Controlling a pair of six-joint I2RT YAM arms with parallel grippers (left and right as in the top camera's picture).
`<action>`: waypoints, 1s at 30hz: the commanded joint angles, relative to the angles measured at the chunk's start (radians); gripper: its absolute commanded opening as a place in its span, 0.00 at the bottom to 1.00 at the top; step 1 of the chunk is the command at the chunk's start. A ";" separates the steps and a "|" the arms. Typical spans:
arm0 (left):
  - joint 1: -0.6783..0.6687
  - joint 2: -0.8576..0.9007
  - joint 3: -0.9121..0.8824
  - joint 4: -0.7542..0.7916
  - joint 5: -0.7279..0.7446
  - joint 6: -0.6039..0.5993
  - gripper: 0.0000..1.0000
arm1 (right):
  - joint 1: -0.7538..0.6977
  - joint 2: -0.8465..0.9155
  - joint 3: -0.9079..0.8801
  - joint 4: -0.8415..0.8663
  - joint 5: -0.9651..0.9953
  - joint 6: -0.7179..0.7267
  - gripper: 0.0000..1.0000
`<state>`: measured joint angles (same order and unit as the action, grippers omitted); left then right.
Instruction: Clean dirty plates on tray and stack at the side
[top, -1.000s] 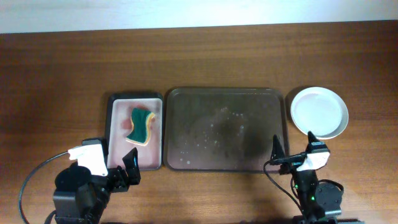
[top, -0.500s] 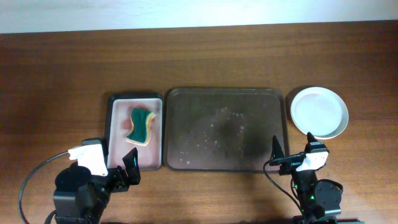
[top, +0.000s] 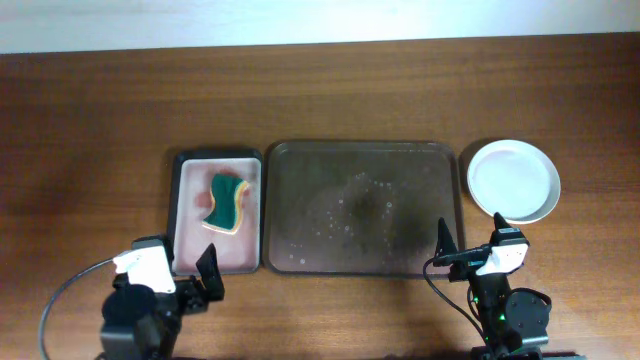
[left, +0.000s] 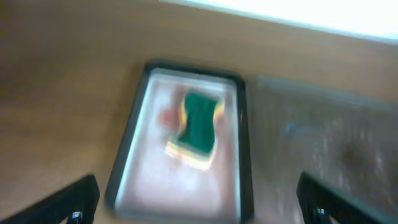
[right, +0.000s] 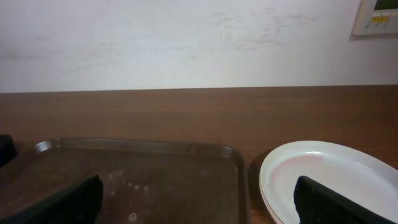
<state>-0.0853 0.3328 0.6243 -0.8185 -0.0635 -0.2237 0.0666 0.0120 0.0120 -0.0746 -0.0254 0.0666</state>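
A dark tray (top: 364, 207) with wet spots lies at the table's middle and holds no plate; it also shows in the right wrist view (right: 137, 180). A white plate (top: 514, 180) sits to its right, also in the right wrist view (right: 329, 180). A green and yellow sponge (top: 226, 203) lies in a small pink-lined tray (top: 187, 215) on the left, blurred in the left wrist view (left: 198, 129). My left gripper (top: 196, 275) is open and empty at the front left. My right gripper (top: 468, 250) is open and empty at the front right.
The small tray's rim (left: 127, 168) is in the middle of the left wrist view, with the big tray's edge (left: 323, 124) to its right. A white wall (right: 186, 43) runs behind the table's far edge.
My left arm has drawn back a little toward the front edge and turned; its wrist view is blurred by motion. The right arm, plate and sponge have not moved.
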 joint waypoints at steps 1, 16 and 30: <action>0.012 -0.129 -0.188 0.166 -0.014 0.016 0.99 | 0.005 -0.008 -0.006 -0.005 0.008 -0.007 0.99; 0.011 -0.328 -0.616 0.771 0.072 0.258 0.99 | 0.005 -0.009 -0.006 -0.005 0.008 -0.007 0.99; 0.011 -0.328 -0.616 0.738 0.086 0.259 0.99 | 0.005 -0.009 -0.006 -0.005 0.008 -0.007 0.99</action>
<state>-0.0788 0.0109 0.0147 -0.0811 0.0044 0.0120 0.0666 0.0120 0.0120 -0.0753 -0.0254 0.0666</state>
